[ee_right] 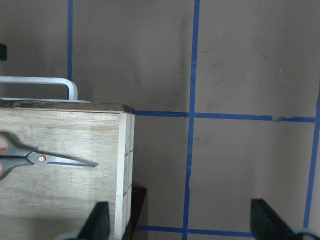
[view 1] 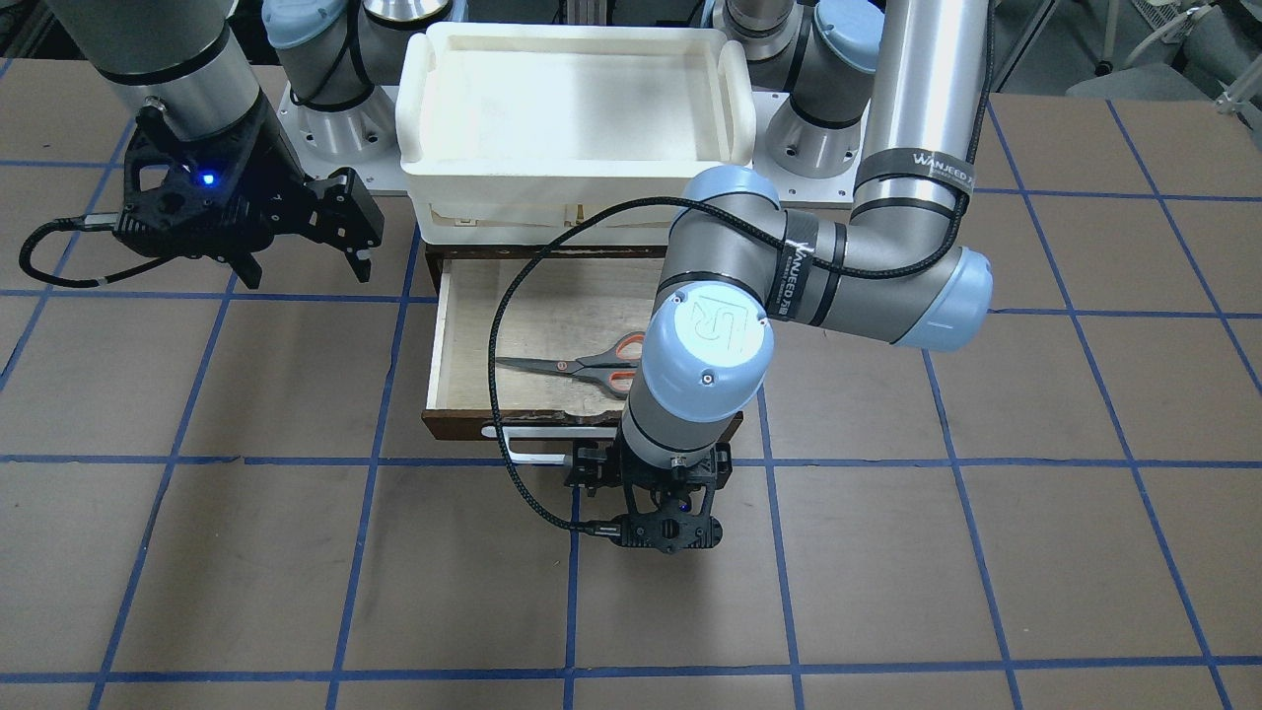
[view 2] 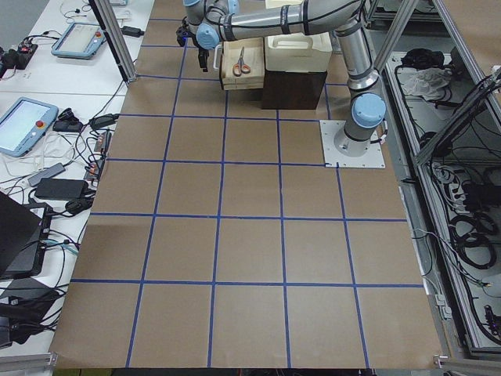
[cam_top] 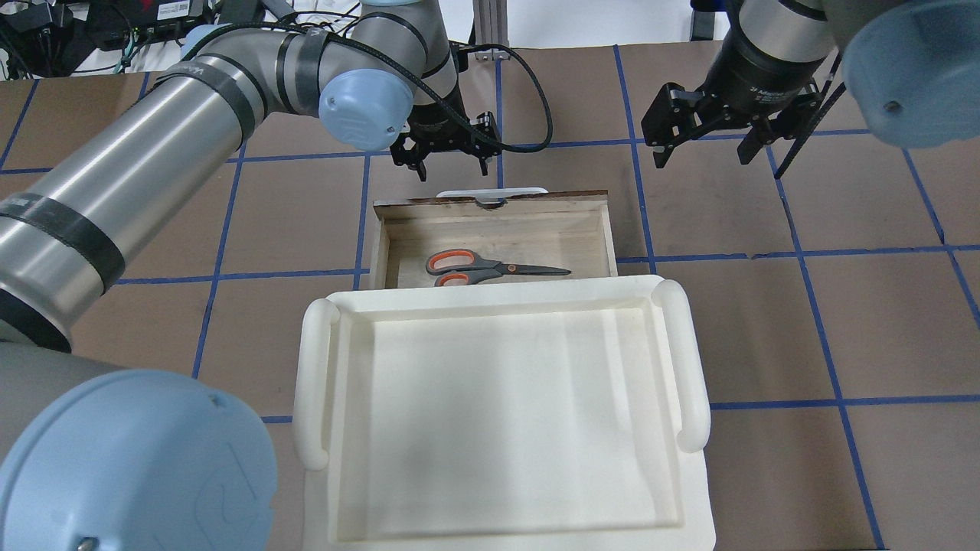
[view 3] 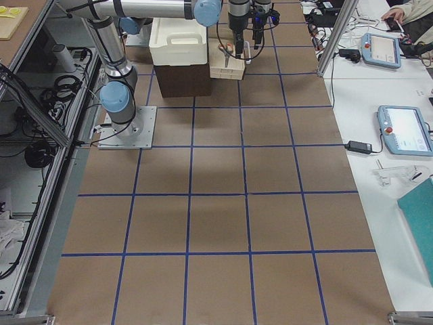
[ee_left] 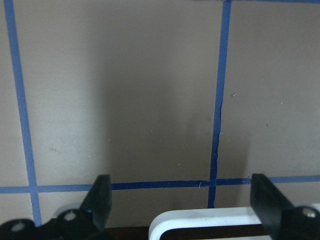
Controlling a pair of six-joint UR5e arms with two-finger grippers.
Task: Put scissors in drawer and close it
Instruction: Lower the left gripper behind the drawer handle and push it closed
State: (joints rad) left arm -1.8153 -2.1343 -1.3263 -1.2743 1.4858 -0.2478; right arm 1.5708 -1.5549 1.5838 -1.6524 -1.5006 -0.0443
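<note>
While scissors (cam_top: 490,268) lie inside the drawer (cam_top: 551,200), left gripper (cam_top: 452,163) hovers outside.

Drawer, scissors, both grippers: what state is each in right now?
drawer: open, pulled out.
scissors: blades shut, lying flat inside the drawer.
left gripper: open, empty, just past the drawer's white handle.
right gripper: open, empty, above the table beside the drawer.

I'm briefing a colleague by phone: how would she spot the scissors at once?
Find the big white tray in the middle of the table; a shallow wooden drawer stands pulled open from under it. The scissors lie flat inside, the only thing there, with orange-and-grey handles and dark blades.
</note>
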